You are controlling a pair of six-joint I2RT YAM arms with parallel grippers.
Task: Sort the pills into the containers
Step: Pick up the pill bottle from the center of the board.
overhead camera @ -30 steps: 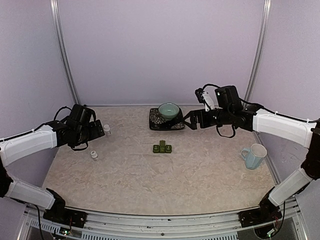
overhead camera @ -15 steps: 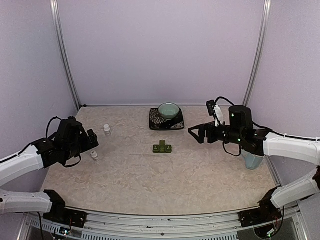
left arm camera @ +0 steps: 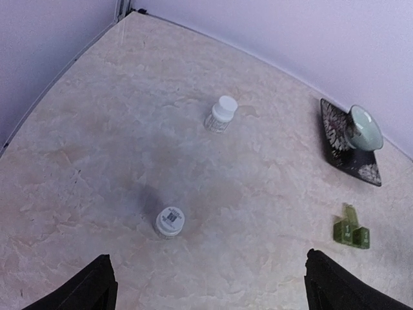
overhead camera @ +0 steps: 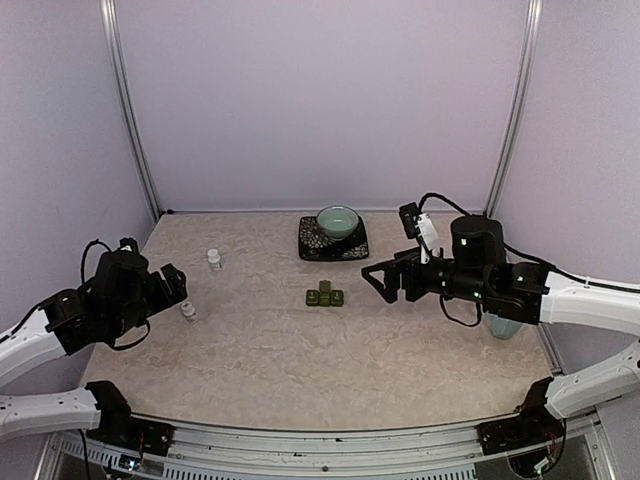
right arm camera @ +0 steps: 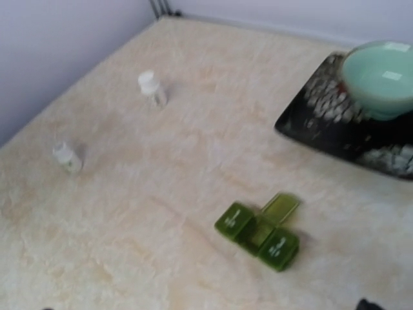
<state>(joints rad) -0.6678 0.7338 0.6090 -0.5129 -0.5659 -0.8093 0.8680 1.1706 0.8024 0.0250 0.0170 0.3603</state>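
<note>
Both sets of jaws hang spread over a marbled table (overhead camera: 300,370) between lilac walls (overhead camera: 320,100).

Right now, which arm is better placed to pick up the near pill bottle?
Left. The left gripper, open, hovers beside the bottle, which lies ahead between its fingers in the wrist view. The right gripper is far off, by the green containers.

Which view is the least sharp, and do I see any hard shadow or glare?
Right wrist view: softest, the green pill strip looks blurred. Left wrist view: also blurred, with a faint shadow beside the near bottle. Top external view: even light, no glare.
</note>
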